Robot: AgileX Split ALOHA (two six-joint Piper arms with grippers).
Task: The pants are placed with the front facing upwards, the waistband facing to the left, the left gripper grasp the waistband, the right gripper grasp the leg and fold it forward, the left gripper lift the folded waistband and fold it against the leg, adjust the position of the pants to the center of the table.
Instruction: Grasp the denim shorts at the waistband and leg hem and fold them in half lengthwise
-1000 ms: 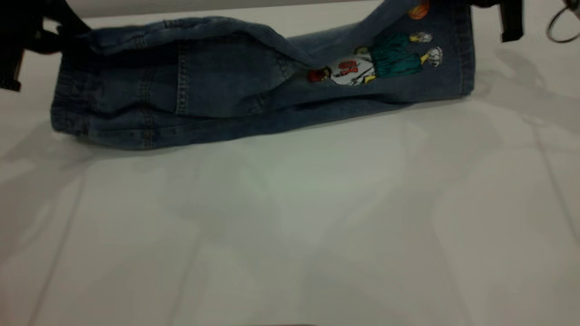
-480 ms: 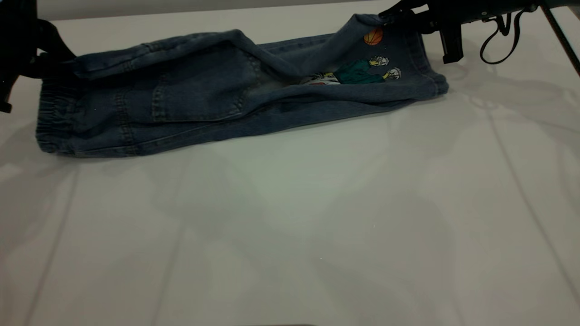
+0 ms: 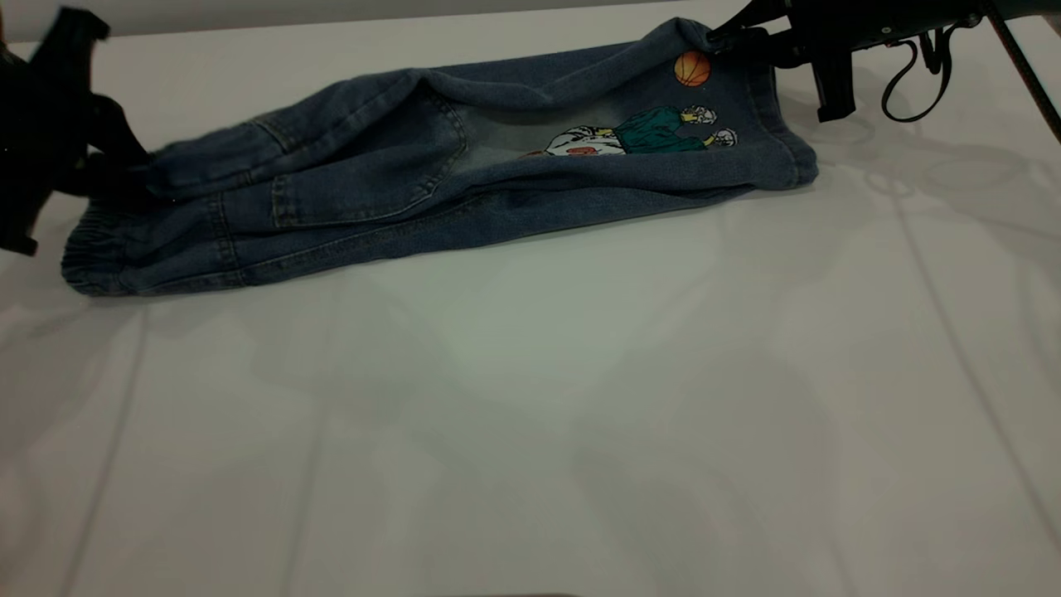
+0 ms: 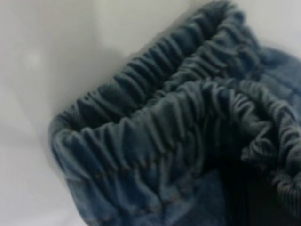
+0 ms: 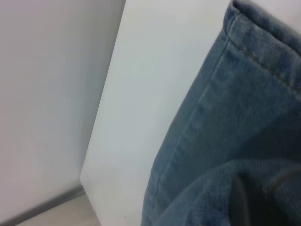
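Observation:
The blue denim pants (image 3: pixel 373 191) lie folded lengthwise along the far part of the table (image 3: pixel 530 398), back patch pocket (image 3: pixel 365 186) upward. The gathered waistband (image 3: pixel 95 249) is at the left end. My left gripper (image 3: pixel 133 178) is shut on its upper layer, and the ruffled waistband (image 4: pixel 155 132) fills the left wrist view. The leg (image 3: pixel 663 162) points right and shows the cartoon figure (image 3: pixel 638 137) and an orange basketball (image 3: pixel 691 68). My right gripper (image 3: pixel 719 35) is shut on the hem's far corner. In the right wrist view, denim of the leg (image 5: pixel 244 94) wraps over a dark finger (image 5: pixel 242 200).
The table's far edge (image 3: pixel 331 21) runs just behind the pants, with a grey wall beyond. A black cable loop (image 3: pixel 912 83) hangs from the right arm near the hem. Open tabletop stretches from the pants to the near edge.
Both grippers came down and the lifted upper layer settled flatter onto the lower one. The waistband end sank toward the table at the left. The cartoon print is more covered by a fold.

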